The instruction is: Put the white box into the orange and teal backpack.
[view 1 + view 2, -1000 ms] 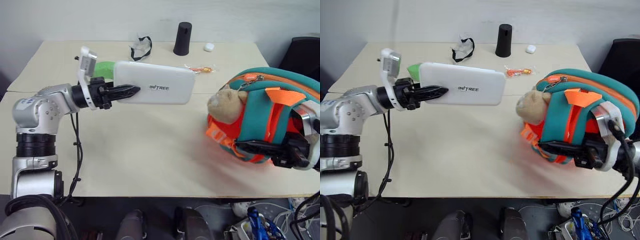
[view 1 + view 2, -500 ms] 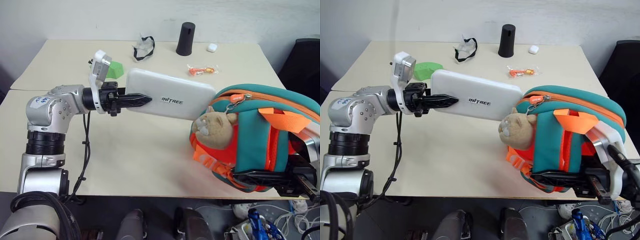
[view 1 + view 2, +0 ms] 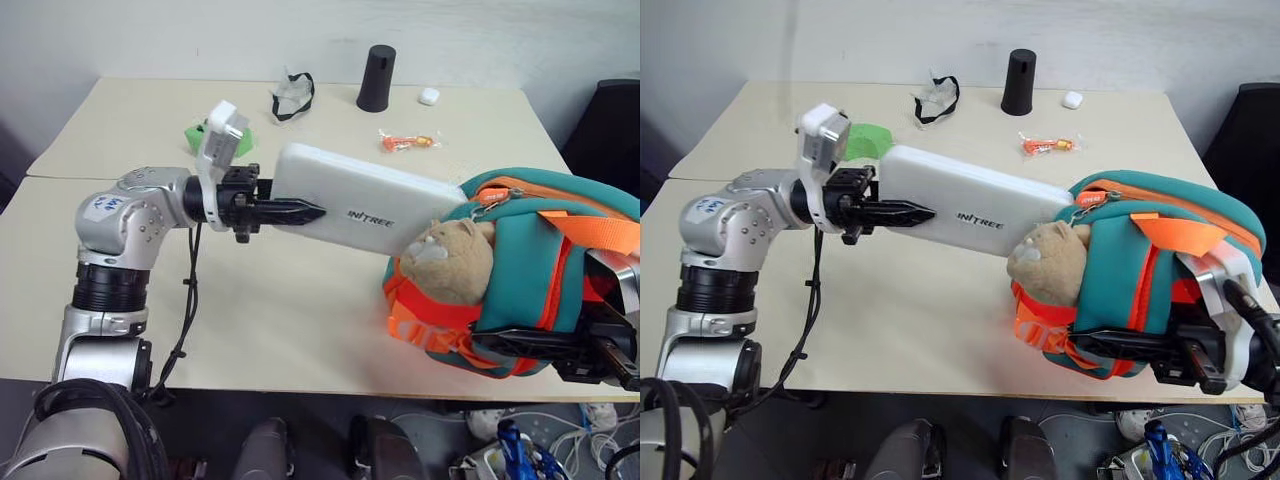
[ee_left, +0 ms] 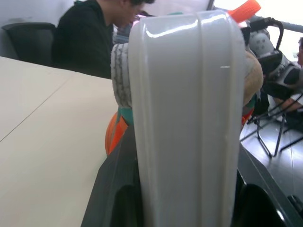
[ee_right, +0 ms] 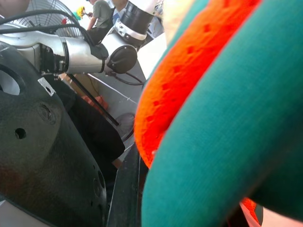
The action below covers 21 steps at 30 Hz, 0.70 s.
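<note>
The left gripper (image 3: 295,212) is in the middle left of the left eye view, and its two black fingers are clamped on the near end of the box (image 3: 365,201), one finger on each flat face — the left wrist view shows the box edge rising between them. The box is in the air above the table (image 3: 300,320), slanting from the upper middle of the frame down to the right, and its far end touches or just passes behind the top of the backpack (image 3: 520,290), near the orange zipper trim and its pull. The backpack is at the lower right of the frame, at the front edge of the table, with a plush toy (image 3: 450,262) hanging on its front. The right gripper (image 3: 1140,352) is at the lower right, at the right side of the backpack; its fingers are closed on the bottom of the backpack, where orange and teal fabric lie against them in the right wrist view. I judge the task is about half done: the box is picked up and brought to the mouth of the backpack, and the backpack is held for it. I cannot tell how wide the zipper is open, or whether the tip is already inside. What is left — to push the box fully in and to let it go.
</note>
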### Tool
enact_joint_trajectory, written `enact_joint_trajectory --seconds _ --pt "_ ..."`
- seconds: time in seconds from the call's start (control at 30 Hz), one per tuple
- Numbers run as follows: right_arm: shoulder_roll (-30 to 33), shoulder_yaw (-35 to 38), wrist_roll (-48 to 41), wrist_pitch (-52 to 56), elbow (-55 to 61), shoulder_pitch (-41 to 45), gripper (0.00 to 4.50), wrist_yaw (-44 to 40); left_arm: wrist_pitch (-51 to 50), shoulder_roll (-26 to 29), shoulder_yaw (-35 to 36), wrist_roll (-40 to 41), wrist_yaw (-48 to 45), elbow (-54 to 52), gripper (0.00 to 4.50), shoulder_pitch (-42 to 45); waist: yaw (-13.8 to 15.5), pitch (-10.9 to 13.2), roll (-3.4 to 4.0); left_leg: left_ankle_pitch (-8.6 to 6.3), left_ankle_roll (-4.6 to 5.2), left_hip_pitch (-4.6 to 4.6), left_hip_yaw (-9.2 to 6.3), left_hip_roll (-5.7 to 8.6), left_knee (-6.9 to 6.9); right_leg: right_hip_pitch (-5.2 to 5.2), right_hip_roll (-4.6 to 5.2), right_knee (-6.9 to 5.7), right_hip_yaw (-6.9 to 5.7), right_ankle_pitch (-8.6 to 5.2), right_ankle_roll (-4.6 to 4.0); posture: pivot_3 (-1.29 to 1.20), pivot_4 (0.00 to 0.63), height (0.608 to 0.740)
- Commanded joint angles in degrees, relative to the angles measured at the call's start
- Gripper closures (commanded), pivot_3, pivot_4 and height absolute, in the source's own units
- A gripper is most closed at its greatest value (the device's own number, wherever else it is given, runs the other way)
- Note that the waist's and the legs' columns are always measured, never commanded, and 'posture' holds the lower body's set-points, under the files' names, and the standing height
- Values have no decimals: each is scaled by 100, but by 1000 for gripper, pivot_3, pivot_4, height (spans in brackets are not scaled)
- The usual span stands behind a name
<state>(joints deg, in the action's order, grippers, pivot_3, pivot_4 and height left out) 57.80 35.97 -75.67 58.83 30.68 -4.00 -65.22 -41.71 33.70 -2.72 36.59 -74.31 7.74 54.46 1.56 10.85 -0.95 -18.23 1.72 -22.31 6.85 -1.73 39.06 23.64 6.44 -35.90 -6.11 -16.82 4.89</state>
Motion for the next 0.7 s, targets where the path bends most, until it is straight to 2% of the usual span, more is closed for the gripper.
enact_joint_trajectory --seconds 0.03,0.13,0.3,0.43,0.7 --pt "145 -48 114 -126 -30 22 4497 -130 584 -95 -415 -298 -554 -81 3086 265 -3 0 0 0 0 0 0 0 0 0 0 1 0 0 0 0 150 740" --pt "159 -94 171 -162 -38 50 4497 -180 1272 -374 -846 -856 -552 72 3086 271 4 -1 0 0 1 3 0 0 0 -4 -1 1 -1 0 0 0 150 740" --pt "149 -141 270 -231 98 -40 4497 -263 1808 -1139 -861 -1198 -22 419 3086 330 5 1 -2 -1 10 1 -3 2 3 -8 4 3 -1 3 6 0 150 740" --pt "136 -157 280 -266 228 -127 4497 -312 2125 -1799 -907 -1495 616 536 3086 291 7 2 -4 -3 13 -1 -4 2 3 -8 7 6 -2 5 9 0 150 740" --pt "157 -111 194 -296 318 -235 4497 -364 2304 -2605 -1322 -2046 1276 553 3086 225 -4 2 -4 -3 14 2 -4 -2 5 -8 11 4 0 6 11 0 150 740"
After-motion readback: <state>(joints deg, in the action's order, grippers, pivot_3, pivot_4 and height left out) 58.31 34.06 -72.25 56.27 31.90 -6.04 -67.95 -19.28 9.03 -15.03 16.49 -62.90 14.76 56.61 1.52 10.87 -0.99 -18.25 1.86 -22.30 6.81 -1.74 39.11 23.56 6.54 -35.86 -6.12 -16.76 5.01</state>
